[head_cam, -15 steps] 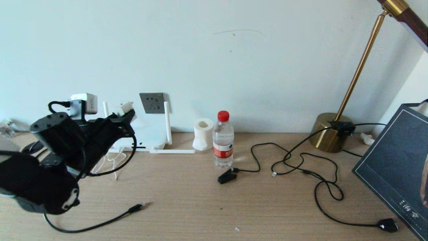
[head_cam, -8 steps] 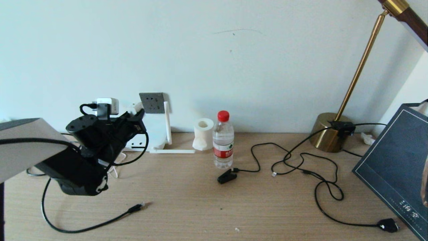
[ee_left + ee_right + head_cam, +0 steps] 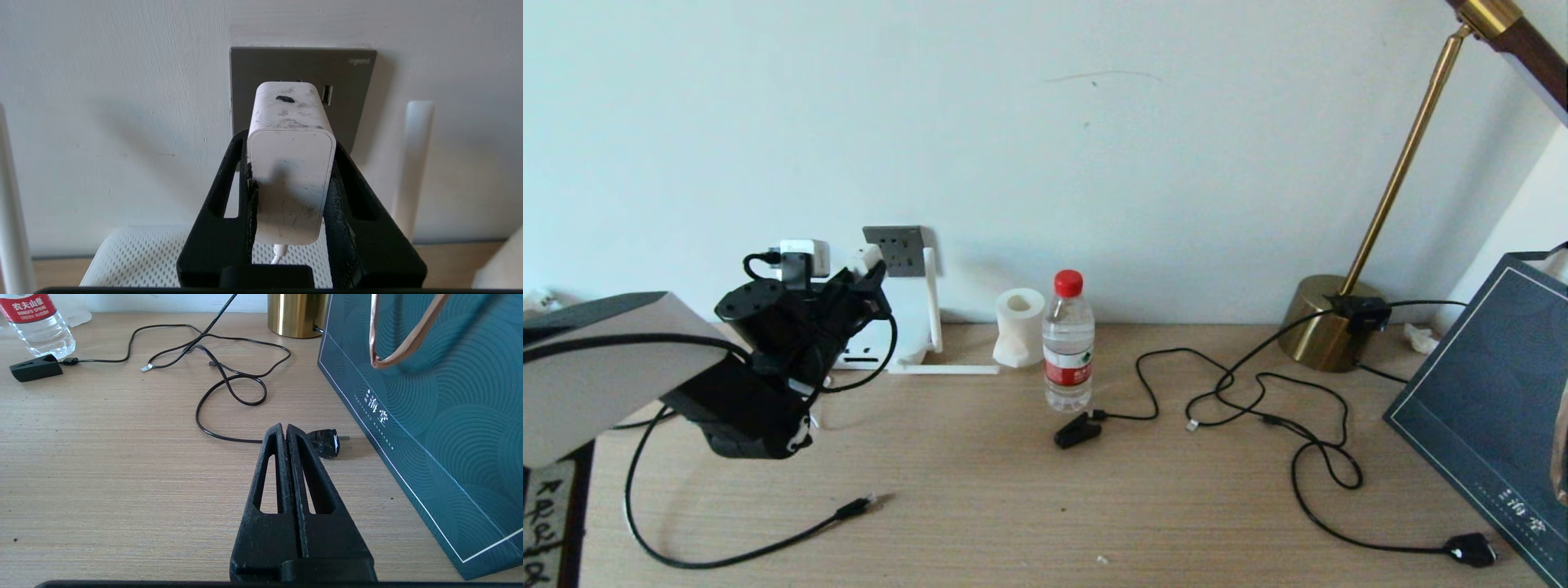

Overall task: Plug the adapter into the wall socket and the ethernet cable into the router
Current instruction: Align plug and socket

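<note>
Count: one adapter (image 3: 291,163), one wall socket (image 3: 896,250), one router (image 3: 892,339) (two antennas (image 3: 930,300) clearly seen), one ethernet cable (image 3: 743,547). One water bottle (image 3: 1067,343), one toilet paper roll (image 3: 1018,327), one brass lamp (image 3: 1388,204), one teal paper bag (image 3: 1494,400). Two black plugs on black cords: clip-like plug (image 3: 1076,429), flat plug (image 3: 1470,549) near the tabletop's front right corner. Two grippers: left gripper (image 3: 291,192), right gripper (image 3: 284,435).

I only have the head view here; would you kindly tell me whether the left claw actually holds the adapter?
Observer: Yes, the left claw clamps the adapter by its sides.
Operator: Is it lined up with the wall socket?
Observer: It points squarely at the wall socket, close; whether pins are in, I cannot tell.
Operator: And the right claw?
Observer: The right claw is shut, empty, near a black plug.
</note>
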### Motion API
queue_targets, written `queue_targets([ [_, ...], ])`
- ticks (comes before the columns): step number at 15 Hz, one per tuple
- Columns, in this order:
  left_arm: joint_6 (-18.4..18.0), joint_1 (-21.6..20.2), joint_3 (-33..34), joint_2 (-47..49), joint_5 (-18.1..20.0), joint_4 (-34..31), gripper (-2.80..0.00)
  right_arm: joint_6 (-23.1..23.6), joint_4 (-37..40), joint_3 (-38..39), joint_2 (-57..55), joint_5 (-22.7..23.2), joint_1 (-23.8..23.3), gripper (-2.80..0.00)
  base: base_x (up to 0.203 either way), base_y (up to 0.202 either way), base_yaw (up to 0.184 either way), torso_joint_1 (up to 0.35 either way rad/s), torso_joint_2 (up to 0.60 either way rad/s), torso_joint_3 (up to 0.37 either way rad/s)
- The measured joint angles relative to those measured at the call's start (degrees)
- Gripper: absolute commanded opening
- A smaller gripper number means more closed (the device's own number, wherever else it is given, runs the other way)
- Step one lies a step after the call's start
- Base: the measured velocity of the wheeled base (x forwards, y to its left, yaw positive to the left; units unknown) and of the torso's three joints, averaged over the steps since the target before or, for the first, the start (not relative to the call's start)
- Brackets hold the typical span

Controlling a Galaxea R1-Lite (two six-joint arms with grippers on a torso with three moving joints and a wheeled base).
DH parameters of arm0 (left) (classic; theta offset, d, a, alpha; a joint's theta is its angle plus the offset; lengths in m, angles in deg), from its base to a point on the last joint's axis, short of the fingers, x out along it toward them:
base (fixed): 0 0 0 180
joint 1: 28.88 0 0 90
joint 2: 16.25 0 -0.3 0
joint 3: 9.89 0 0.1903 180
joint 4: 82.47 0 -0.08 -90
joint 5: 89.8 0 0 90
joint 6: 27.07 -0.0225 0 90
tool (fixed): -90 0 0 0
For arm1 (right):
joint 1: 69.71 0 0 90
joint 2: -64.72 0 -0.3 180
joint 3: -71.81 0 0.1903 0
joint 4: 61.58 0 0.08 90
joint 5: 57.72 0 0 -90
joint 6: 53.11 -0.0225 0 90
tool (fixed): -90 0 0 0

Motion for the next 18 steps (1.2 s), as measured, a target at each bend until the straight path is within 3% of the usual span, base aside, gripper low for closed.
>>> queue_targets([
  [9, 0.0, 0.0, -6.93, 5.01, -0.05, 0.0, -2.8, -0.03, 0.02, 0.0, 0.0, -0.02, 0.02, -2.8, 0.0, 0.0, 0.0, 0.0, 0.0, 0.0],
  [18, 0.0, 0.05, -9.15, 6.51, -0.06, 0.01, -2.8, -0.01, 0.02, 0.0, 0.0, -0.02, -0.01, -2.8, 0.0, 0.0, 0.0, 0.0, 0.0, 0.0],
])
